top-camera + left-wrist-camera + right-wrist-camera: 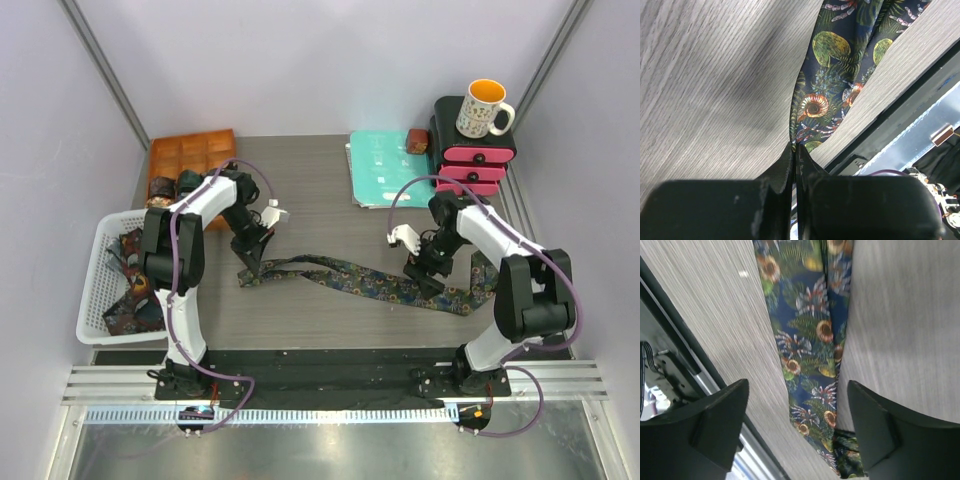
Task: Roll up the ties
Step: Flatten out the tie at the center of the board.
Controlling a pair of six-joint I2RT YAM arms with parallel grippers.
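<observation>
**Friend:** On the bench [310, 200], where is the tie?

**Me:** On my screen the tie [340, 276] lies long and flat near the front edge. It runs from left to right and is a bit wavy. It is dark blue with shells and leaves on it.

**Friend:** What is your left pincer doing?

**Me:** My left pincer [794, 149] is squeezed tight. It pinches the thin left end of the tie, low by the bench.

**Friend:** And the right one?

**Me:** My right pincer [797, 392] is wide. One finger is on each side of the wider part of the tie, and the cloth runs between them. I cannot tell if the fingers touch the bench.

**Friend:** Anything else?

**Me:** More ties [130, 300] lie in a white basket [92, 295] at the left. A mug [483, 108] stands on pink drawers [476, 165] at the far right.
</observation>
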